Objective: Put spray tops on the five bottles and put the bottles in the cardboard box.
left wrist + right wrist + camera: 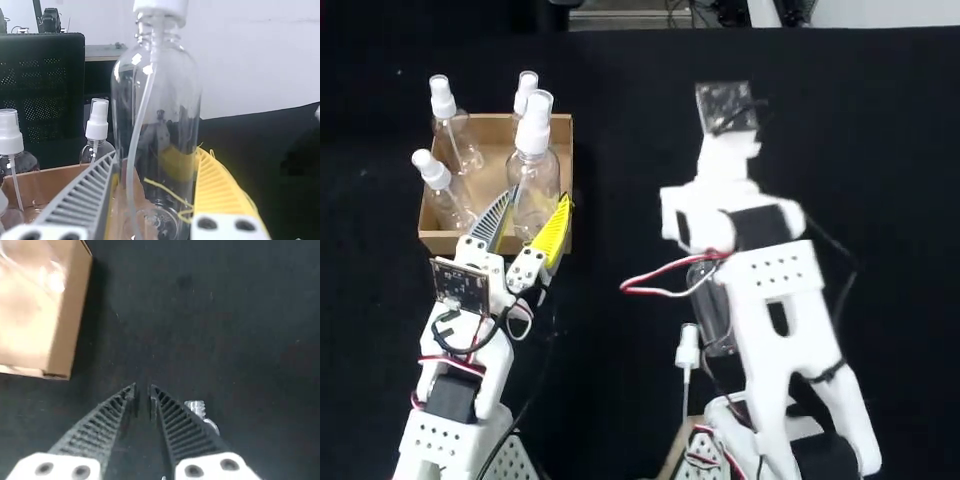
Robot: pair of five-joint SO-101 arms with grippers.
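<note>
The cardboard box sits on the far left of the desk, with open black cloth stretching away to its right. The left hand is closed on a capped bottle at the box's near right corner (three other capped bottles stand around it). The left wrist view adds its dip tube. The right hand is almost closed with nothing seen in it, above the uncapped bottle. A loose spray top lies just beside that bottle.
</note>
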